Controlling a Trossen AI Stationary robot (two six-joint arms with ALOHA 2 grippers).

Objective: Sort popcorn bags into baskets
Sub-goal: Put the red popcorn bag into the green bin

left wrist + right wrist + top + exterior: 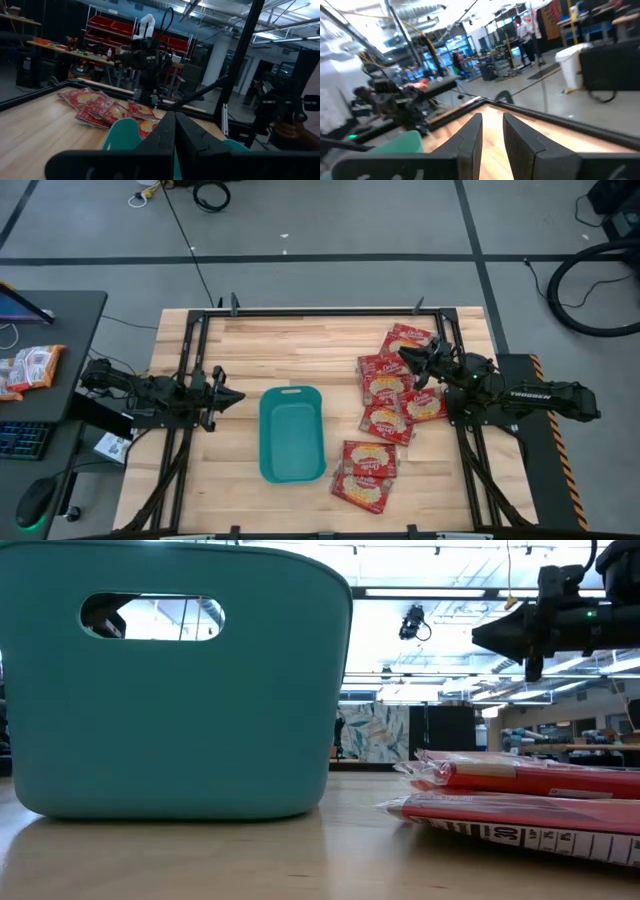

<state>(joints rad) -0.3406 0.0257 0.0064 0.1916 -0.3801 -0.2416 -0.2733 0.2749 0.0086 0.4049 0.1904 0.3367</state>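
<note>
Several red popcorn bags (388, 392) lie flat and overlapping on the table's right part, with two more (366, 474) nearer the near edge; the low view shows them stacked (520, 802). The empty teal bin (292, 433) stands mid-table on its base. My right gripper (404, 355) hovers open above the far bags, high over them in the low view (492, 636). My left gripper (240, 395) is shut, left of the bin's far end, its fingers (175, 131) pointing toward the bin and the bags (105, 107).
A dark side table to the left of the work table carries an orange-and-white snack packet (30, 368) and a keyboard. Black frame rails (320, 310) run along the table's far edge and sides. Bare wood lies left of the bin (220, 470).
</note>
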